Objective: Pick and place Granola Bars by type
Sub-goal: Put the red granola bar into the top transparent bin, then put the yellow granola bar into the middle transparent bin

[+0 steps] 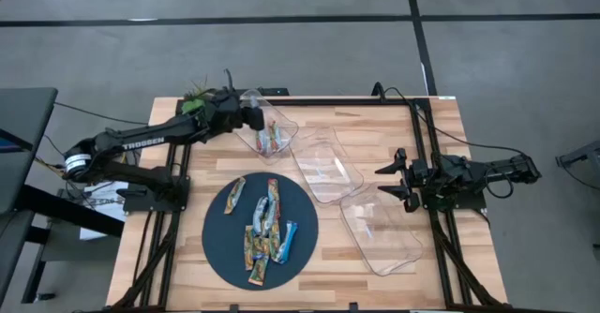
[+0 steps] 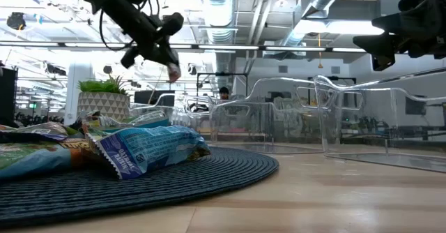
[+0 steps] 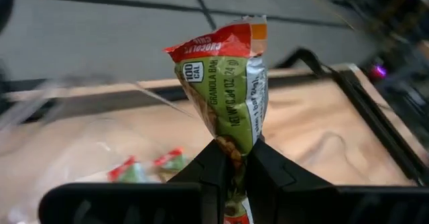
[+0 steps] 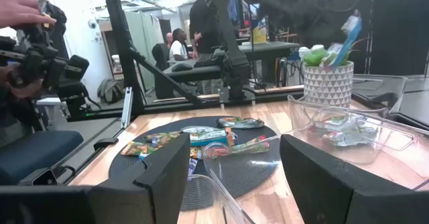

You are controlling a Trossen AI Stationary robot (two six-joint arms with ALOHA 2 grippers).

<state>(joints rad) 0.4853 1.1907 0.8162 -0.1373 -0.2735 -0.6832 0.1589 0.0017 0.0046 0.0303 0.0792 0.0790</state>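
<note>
My left gripper [image 1: 262,116] hovers over the far clear tray [image 1: 246,137], shut on a green and red granola bar [image 3: 224,83]. Two more green and red bars [image 3: 127,170] lie in that tray below it. Several bars [image 1: 264,227] of mixed colours lie flat on the round dark mat [image 1: 220,257]; in the low view a blue one [image 2: 143,149] lies on top of the pile. My right gripper [image 1: 389,180] waits open at the table's right side, next to the near tray [image 1: 408,247], touching nothing. My left gripper pinches the green and red bar between its two fingers [image 3: 268,174] at the bar's lower end [image 3: 229,129]. The wrapper sticks out past the fingertips, its red crimped end [image 3: 218,46] farthest away. The bar is lifted clear above the far tray.
Three clear trays stand in a slanting row from the far tray to a middle one [image 1: 349,184] and the near one. A potted plant [image 1: 195,96] stands at the table's far left corner. People [image 4: 177,49] and a hand [image 4: 20,9] show beyond the table.
</note>
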